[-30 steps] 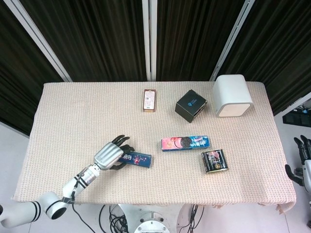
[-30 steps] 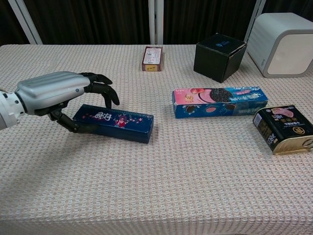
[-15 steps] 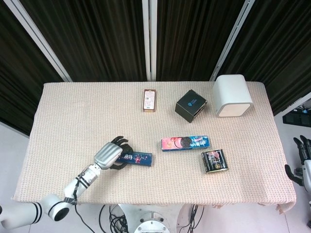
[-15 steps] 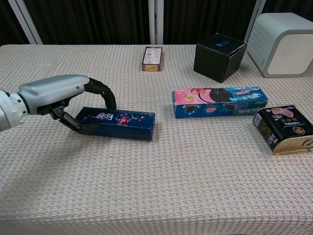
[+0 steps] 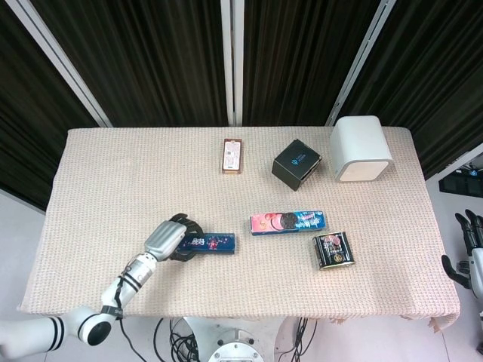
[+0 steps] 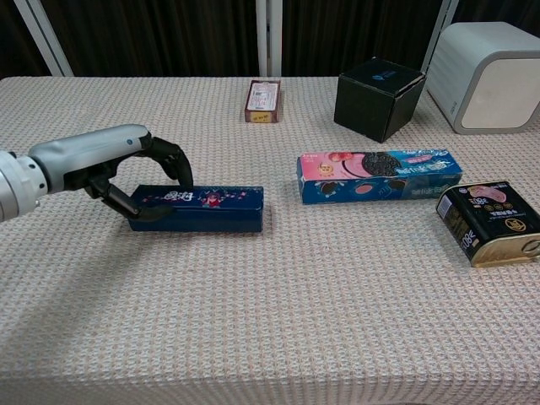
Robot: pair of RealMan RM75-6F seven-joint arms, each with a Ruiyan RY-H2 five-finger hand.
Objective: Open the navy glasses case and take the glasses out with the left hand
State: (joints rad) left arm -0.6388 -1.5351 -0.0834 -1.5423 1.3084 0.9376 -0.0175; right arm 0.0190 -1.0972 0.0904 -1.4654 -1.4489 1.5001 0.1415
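Observation:
The navy glasses case (image 5: 213, 242) is a long dark-blue box with pink print, lying closed on the table's front left; in the chest view the case (image 6: 215, 207) lies almost level across the picture. My left hand (image 5: 170, 238) grips its left end: the fingers (image 6: 169, 159) curl over the far side and the thumb sits against the near side. No glasses show. My right hand (image 5: 469, 240) hangs beyond the table's right edge, holding nothing, fingers apart.
An Oreo box (image 6: 380, 175) lies right of the case, and a black-and-gold tin (image 6: 492, 221) sits at the front right. At the back stand a small brown box (image 6: 262, 100), a black cube (image 6: 378, 97) and a white appliance (image 6: 489, 76).
My left hand's fingers have closed around the case's left end. The case has swung from a slant to nearly level. The right hand has not moved.

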